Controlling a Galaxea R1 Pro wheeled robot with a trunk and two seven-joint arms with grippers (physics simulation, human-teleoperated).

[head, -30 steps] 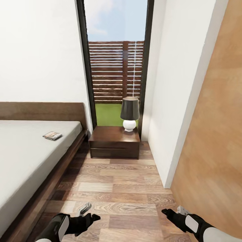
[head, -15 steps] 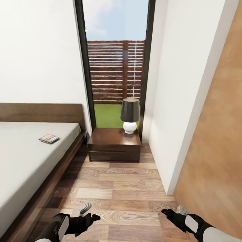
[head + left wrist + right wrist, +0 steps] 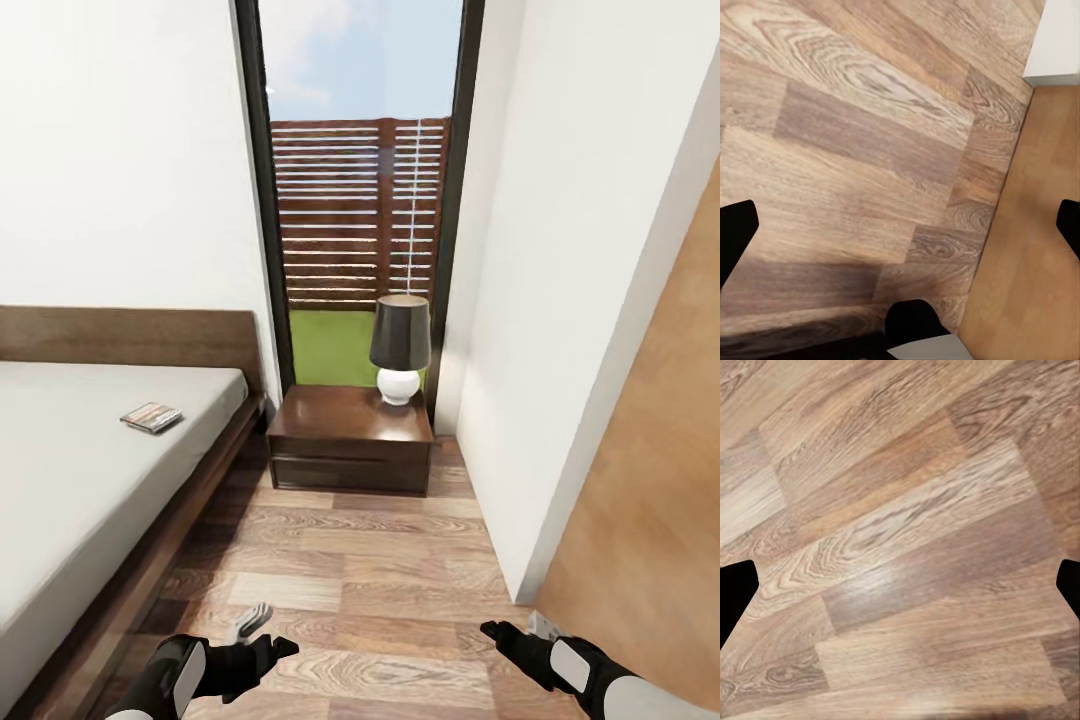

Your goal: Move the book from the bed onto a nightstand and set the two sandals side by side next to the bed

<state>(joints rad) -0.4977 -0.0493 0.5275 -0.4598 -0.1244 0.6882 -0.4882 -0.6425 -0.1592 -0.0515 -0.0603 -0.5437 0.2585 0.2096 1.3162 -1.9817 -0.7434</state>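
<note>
While both arms hang low over the floor, the views read as follows.

Head view, book (image 3: 151, 417): lies flat on the grey mattress of the bed (image 3: 70, 480), near the headboard, well ahead of and to the left of the left gripper (image 3: 262, 634).
Head view, nightstand (image 3: 351, 440): stands between the bed and the white wall, under the tall window (image 3: 362, 190), with a dark-shaded lamp (image 3: 401, 348) on its top, well ahead of both grippers.
Head view, right gripper (image 3: 505, 633): low beside the wooden door (image 3: 650, 520); finger spread cannot be told here.
Left wrist view, left gripper (image 3: 900, 225): fingertips wide apart, nothing between them, over wood-plank floor (image 3: 847, 150) and the door's edge.
Right wrist view, right gripper (image 3: 900, 592): fingertips spread wide, empty, plank floor below.
</note>
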